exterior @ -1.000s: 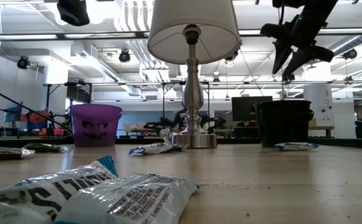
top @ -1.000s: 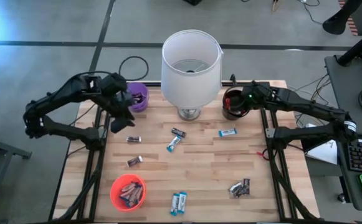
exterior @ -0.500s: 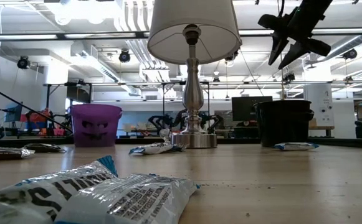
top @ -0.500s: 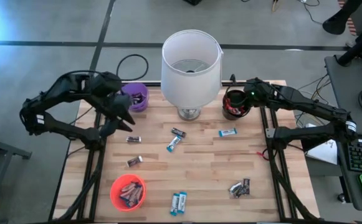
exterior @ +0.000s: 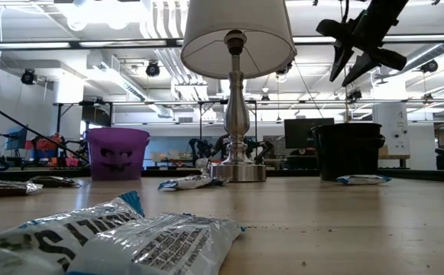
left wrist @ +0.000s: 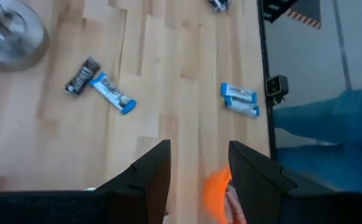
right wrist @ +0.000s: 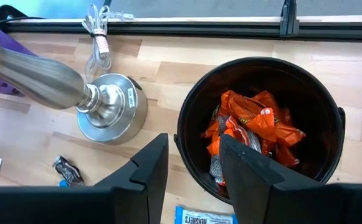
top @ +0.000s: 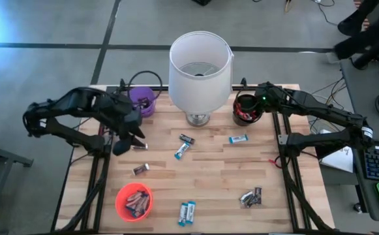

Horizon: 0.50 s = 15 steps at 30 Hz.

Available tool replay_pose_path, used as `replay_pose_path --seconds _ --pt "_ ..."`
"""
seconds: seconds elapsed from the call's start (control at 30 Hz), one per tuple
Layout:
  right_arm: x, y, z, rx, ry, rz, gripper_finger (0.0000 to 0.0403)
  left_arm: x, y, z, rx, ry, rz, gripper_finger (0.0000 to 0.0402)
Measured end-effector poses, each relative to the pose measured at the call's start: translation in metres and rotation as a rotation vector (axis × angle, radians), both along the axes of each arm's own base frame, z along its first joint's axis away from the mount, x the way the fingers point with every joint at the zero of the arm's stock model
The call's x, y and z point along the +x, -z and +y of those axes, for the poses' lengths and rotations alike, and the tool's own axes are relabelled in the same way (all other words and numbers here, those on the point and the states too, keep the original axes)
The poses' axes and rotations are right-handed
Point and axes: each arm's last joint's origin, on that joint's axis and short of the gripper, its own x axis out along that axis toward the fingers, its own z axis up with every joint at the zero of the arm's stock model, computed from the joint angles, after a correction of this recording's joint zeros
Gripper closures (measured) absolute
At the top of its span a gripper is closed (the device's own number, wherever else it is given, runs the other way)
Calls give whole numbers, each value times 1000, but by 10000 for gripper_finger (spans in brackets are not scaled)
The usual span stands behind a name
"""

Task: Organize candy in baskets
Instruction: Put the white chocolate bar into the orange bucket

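My left claw (top: 132, 138) hangs empty, parted, over the surface (top: 209, 183); my right claw (right wrist: 192, 167), parted, hovers above the black basket (right wrist: 321, 99).

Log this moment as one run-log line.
left gripper: open, empty, over table near purple basket | right gripper: open, empty, above black basket | candy: loose on table

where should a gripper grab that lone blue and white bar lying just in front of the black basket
Grip the blue-and-white bar across its narrow middle, coming straight down from above. It lies flat on the table, long and thin, with bare wood on both long sides for the fingers, clear of the black basket.
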Motion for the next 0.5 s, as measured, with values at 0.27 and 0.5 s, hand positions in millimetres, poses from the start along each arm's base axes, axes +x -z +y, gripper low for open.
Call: replay_pose_path --seconds 0.27,0.5 --pt "0 0 0 5 -9 -1 270 25 31 -9 -82 -176 5 258" --pt "0 1 5 64 -195 5 271 51 74 -17 -193 -302 4 258"
